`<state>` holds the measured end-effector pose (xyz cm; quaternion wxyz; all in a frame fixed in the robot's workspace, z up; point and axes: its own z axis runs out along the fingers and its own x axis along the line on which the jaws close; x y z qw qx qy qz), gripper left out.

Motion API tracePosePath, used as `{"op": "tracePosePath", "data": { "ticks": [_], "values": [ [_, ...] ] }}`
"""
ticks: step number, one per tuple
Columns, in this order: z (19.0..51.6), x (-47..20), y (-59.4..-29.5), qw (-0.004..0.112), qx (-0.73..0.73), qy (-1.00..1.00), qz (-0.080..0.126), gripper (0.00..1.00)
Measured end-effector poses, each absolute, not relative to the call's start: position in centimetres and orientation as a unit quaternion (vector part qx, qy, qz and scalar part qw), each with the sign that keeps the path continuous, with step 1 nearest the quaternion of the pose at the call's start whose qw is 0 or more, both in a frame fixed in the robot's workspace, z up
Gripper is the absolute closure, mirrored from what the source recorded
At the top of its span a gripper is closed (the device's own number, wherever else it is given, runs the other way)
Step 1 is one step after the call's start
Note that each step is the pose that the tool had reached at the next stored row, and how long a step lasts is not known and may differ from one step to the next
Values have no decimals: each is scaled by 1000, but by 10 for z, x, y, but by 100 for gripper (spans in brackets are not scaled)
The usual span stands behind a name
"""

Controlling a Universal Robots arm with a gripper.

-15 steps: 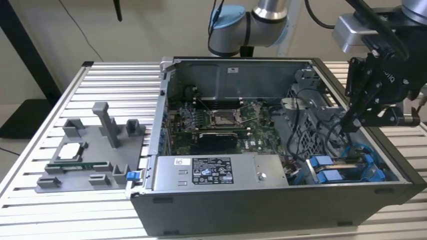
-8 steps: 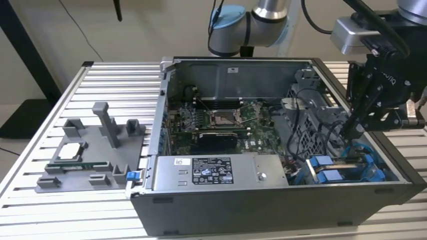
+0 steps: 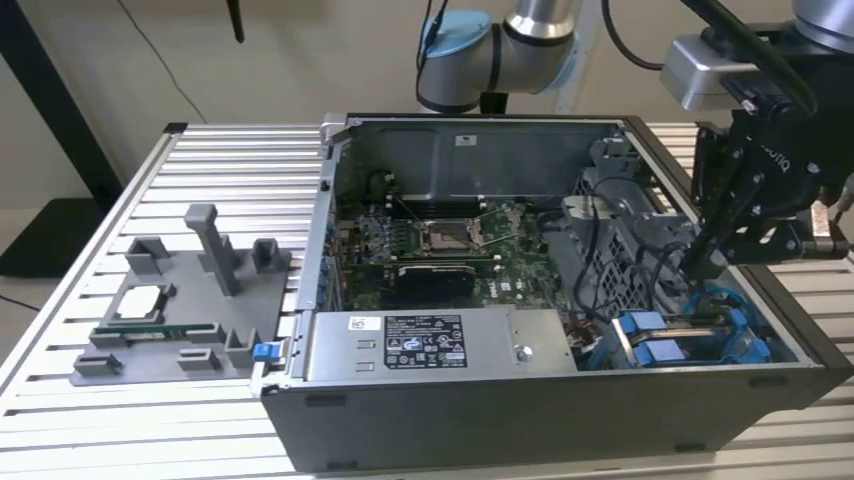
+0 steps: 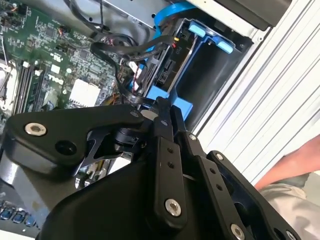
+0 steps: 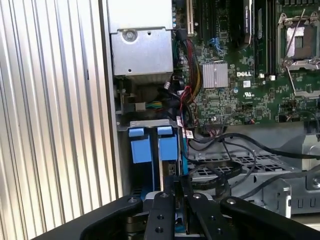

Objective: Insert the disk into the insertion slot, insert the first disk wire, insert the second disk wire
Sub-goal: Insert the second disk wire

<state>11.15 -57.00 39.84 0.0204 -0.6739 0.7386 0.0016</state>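
A ribbed, silver-slatted tabletop carries everything, with a pale wall behind it and a dark stand leg at the exterior view's left. On the slats toward that side lies a grey fixture plate with upright posts, a processor chip and a memory stick resting on it. The open computer case takes the middle, its green motherboard exposed and the labelled power supply along the near wall. In the second wrist view a person's arm shows at the edge, beyond the case wall.

The arm reaches down into the case at the exterior view's right, and the tool hangs just above the blue-framed drive area. The disk already sits edge-up in the insertion slot, its blue carrier tabs standing side by side in the first wrist view. In the second wrist view the tool's fingers are drawn together, tips touching or nearly so, at the blue carrier edge just beside the disk's connector end; whether anything is pinched between them I cannot tell. Black cables loop from the motherboard toward that connector, crossing right in front of the fingertips and crowding the path. The grey perforated cage lies beside the slot under more cable loops.
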Motion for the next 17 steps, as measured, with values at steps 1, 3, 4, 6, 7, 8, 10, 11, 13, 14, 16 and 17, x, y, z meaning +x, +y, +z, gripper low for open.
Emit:
{"op": "tracePosePath", "data": {
  "ticks": [1,3,4,6,7,8,10,11,13,14,16,17],
  "values": [
    [398,112,-570,19,-674,739,3,100],
    [395,112,-570,16,-674,739,5,100],
    [394,112,-570,15,-674,739,6,100],
    [391,112,-570,14,-674,739,7,100],
    [389,112,-570,14,-674,739,7,100],
    [387,112,-570,13,-674,739,8,100],
    [384,112,-570,12,-674,739,9,100],
    [383,113,-570,11,-674,739,9,100],
    [379,113,-570,10,-674,739,10,100],
    [378,113,-570,10,-674,739,11,100],
    [375,113,-570,9,-674,739,11,100],
    [375,113,-570,9,-674,739,11,100]
  ]
}}
